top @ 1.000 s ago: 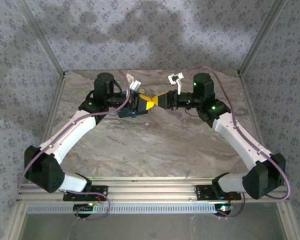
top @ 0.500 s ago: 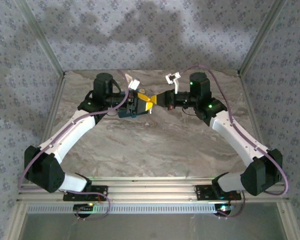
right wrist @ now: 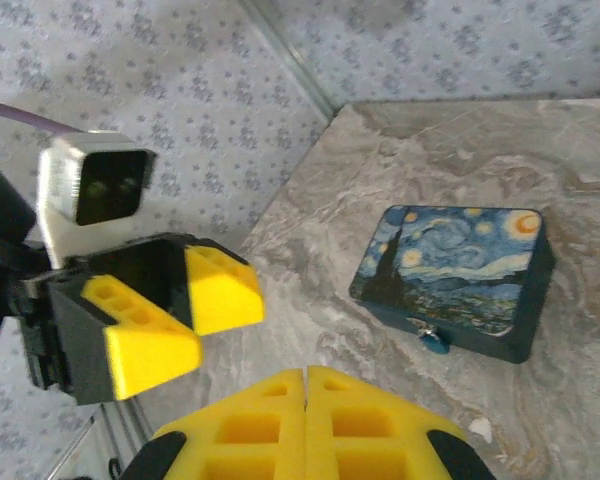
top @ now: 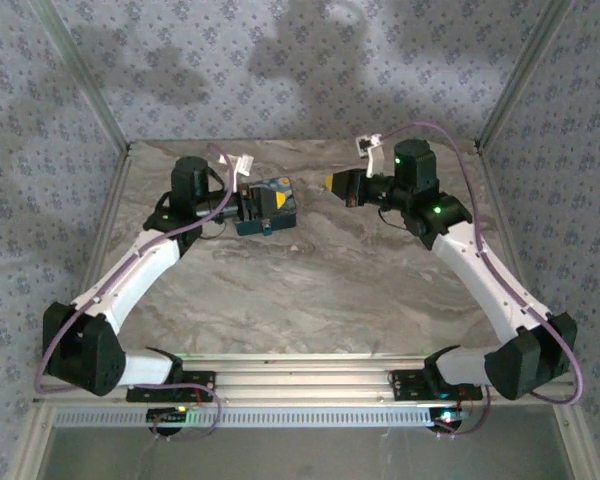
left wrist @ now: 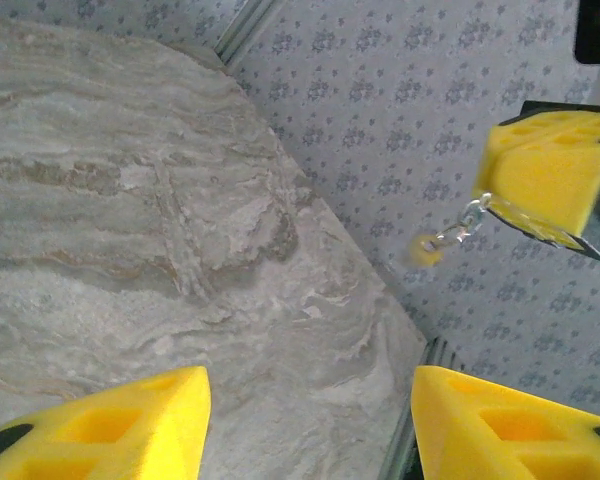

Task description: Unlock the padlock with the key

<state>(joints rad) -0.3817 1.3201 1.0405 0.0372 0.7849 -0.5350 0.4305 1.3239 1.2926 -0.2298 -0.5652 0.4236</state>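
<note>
My workspace: grey marbled bench point(top: 310, 290), floral-patterned grey walls point(top: 180, 60) behind and at both sides, aluminium rail point(top: 300, 380) along its near edge

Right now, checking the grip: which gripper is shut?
The right gripper: jaws pressed together, a chain dangling from them; the left gripper stands open and empty.

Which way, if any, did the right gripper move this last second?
Yes: the right gripper drew back rightward, away from the painted box.

Blurred pendant point(left wrist: 425, 250), chain point(left wrist: 467, 220) from right tool point(left wrist: 502, 204)
</note>
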